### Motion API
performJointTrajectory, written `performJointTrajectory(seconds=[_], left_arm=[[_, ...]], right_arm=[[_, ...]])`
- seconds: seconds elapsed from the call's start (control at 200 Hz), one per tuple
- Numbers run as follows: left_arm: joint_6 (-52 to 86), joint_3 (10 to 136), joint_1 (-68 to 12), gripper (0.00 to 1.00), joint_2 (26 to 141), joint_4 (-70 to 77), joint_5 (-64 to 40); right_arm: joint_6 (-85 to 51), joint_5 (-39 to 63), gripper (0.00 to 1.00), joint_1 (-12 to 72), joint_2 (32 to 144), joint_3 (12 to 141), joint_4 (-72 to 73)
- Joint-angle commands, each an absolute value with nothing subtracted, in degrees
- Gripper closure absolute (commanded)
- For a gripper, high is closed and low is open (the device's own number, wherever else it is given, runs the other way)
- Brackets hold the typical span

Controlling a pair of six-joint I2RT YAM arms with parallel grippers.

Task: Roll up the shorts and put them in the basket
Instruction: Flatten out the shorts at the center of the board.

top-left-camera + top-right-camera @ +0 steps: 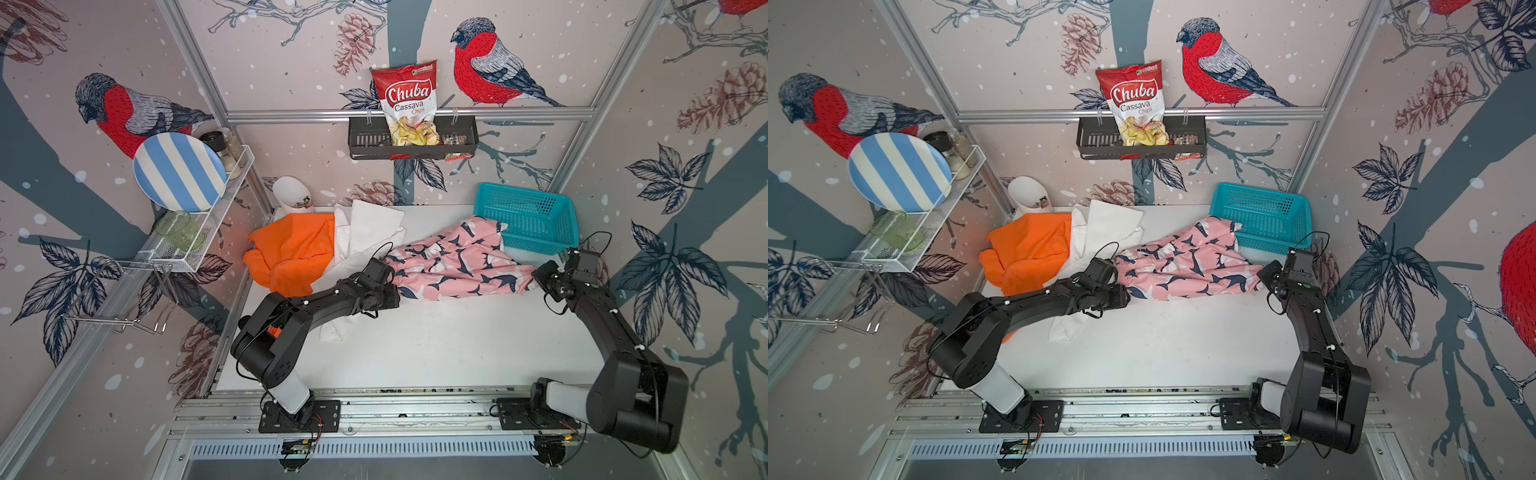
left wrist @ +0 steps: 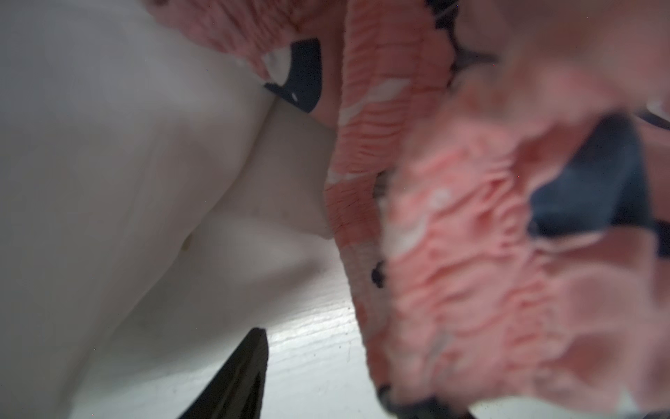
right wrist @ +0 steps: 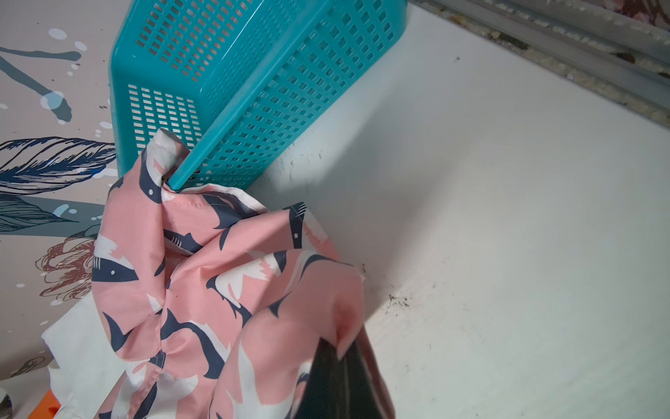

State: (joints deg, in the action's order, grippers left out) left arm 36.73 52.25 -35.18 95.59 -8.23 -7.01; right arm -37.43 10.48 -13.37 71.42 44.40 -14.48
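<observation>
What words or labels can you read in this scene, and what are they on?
"Chuba": on the red and white chip bag in the black wall rack.
"Cassava Chips": same bag, below the brand.
Green logo at the bag's top: too small to read.
Small packets in the rack, print on the white cup: too small to read.
</observation>
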Motion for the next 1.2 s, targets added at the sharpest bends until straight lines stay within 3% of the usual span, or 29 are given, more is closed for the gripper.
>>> performJointTrajectory(seconds=[0.0, 0.095, 0.26, 0.6, 0.79, 0.94, 1.191], left_arm=[[34.2, 55.3, -35.43, 0.43, 98.0, -3.9, -6.93], [31.79, 59.54, -35.46, 0.5, 100.59, -4.21, -6.15], [29.24, 63.35, -35.83, 1.0, 99.36, -5.72, -5.56], [29.89, 65.25, -36.1, 1.0, 72.95, -21.63, -3.05], [30.1, 68.91, -36.04, 1.0, 65.48, -30.1, -1.07], [31.28, 60.9, -35.47, 1.0, 68.44, -31.46, -3.66], [35.37, 44.18, -35.16, 1.0, 75.37, -21.48, -9.78]], right_arm=[[-36.49, 11.76, 1.0, -13.36, 71.54, 44.03, -13.21], [-36.18, 12.37, 1.0, -13.29, 71.05, 44.11, -13.59], [-34.1, 12.68, 1.0, -12.84, 68.53, 47.01, -18.13], [-32.77, 8.26, 1.0, -10.06, 49.35, 62.7, -32.1], [-32.84, 7.03, 1.0, -7.87, 48.17, 73.87, -35.24], [-33.49, 9.61, 1.0, -6.07, 51.78, 64.84, -32.76], [-31.96, 6.87, 0.99, -2.46, 59.83, 47.45, -27.18]])
